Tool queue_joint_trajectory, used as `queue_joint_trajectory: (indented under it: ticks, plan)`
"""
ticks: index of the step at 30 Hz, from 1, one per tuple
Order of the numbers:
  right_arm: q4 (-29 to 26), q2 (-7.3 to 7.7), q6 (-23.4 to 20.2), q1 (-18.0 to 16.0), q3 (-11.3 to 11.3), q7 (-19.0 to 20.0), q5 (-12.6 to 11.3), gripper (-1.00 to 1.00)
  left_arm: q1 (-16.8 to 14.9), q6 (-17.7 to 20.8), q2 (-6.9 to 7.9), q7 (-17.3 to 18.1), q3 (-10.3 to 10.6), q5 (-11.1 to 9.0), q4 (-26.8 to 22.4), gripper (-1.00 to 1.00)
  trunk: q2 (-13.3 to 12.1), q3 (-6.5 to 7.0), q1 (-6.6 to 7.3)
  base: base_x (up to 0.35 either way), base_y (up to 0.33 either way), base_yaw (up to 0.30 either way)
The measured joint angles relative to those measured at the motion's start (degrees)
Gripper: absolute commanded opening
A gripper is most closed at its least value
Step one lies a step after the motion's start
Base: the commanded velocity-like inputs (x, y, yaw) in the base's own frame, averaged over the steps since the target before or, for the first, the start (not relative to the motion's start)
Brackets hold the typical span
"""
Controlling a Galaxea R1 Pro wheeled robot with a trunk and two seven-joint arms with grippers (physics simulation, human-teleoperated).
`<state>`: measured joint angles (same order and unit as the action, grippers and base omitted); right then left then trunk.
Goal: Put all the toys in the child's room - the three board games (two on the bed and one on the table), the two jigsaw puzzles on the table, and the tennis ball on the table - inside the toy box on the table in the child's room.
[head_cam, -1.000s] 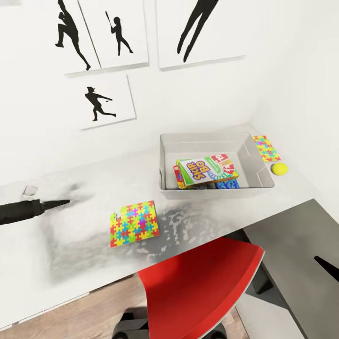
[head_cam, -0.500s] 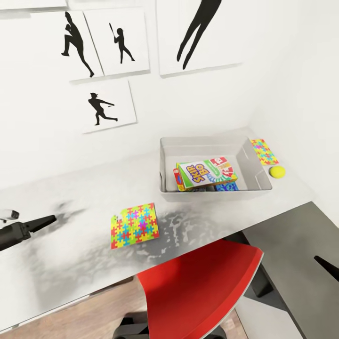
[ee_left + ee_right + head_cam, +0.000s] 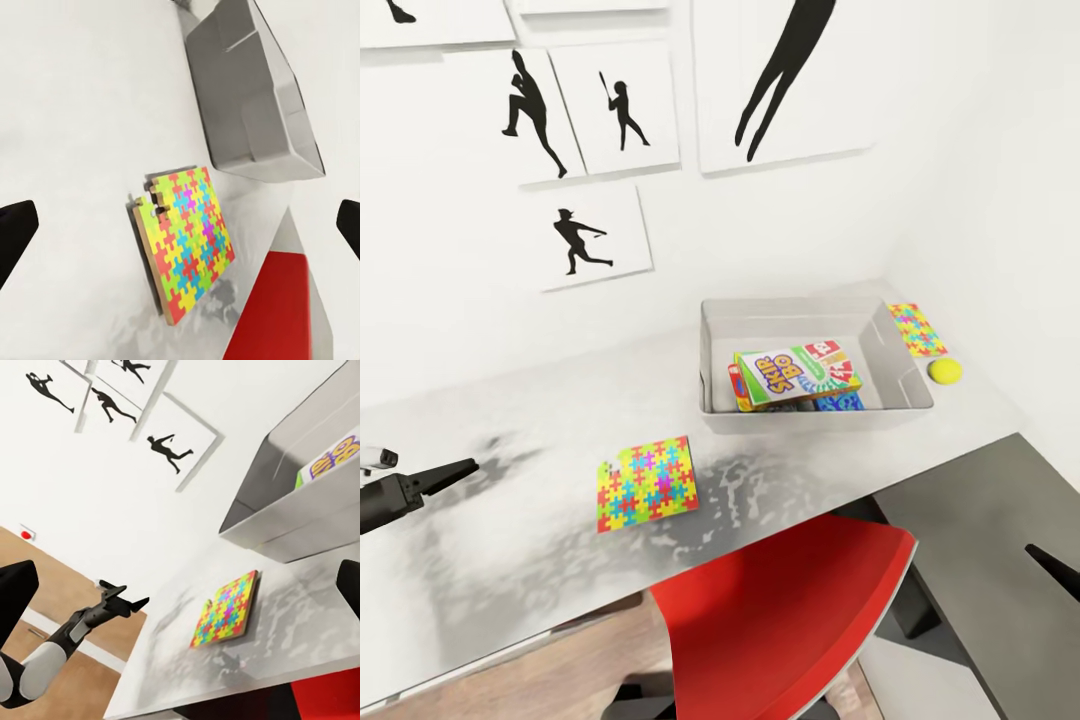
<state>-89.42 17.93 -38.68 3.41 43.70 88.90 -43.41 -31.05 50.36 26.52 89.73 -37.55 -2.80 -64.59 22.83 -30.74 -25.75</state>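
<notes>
1 jigsaw puzzle (image 3: 648, 483) is being faced flat on the table (image 3: 510, 540), nearest the wide-open left gripper (image 3: 460, 467).

Two jigsaw puzzles (image 3: 647, 482) (image 3: 917, 329), one tennis ball (image 3: 945, 372), one toy box (image 3: 717, 345).

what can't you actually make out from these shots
- Games under the Skip-Bo box in the toy box: head view shows only their edges, so titles and count are unclear.
- Far jigsaw puzzle: partly hidden behind the toy box's right wall.
- Left pincer: head view shows it side-on, arm cut off by the edge.
- Right pincer: right wrist view shows just dark fingertips at the frame's sides.
</notes>
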Motion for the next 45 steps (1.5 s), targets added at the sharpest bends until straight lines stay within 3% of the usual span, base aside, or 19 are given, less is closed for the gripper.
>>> queue_joint_trajectory:
  ticks: [32, 42, 45]
  plan:
    - [0.0, 0.04, 0.1, 0.0, 0.0, 0.0, 0.0, 1.00, 0.2, -1.0, -0.34, 0.0, 0.1, 0.0, 0.0, 1.00, 0.0, 2.99, 0.00, 0.000, 0.000, 0.004]
    - [0.1, 0.01, 0.1, 0.0, 0.0, 0.0, 0.0, 1.00, 0.2, -1.0, -0.40, 0.0, 0.1, 0.0, 0.0, 1.00, 0.0, 3.29, 0.00, 0.000, 0.000, 0.021]
    - [0.0, -0.96, -0.9, -1.0, -1.0, -1.0, -0.9, 1.00, 1.2, -1.4, -1.30, 0.0, -0.5, -0.1, 1.0, 1.00, 0.0, 3.29, -0.01, 0.000, 0.000, 0.000]
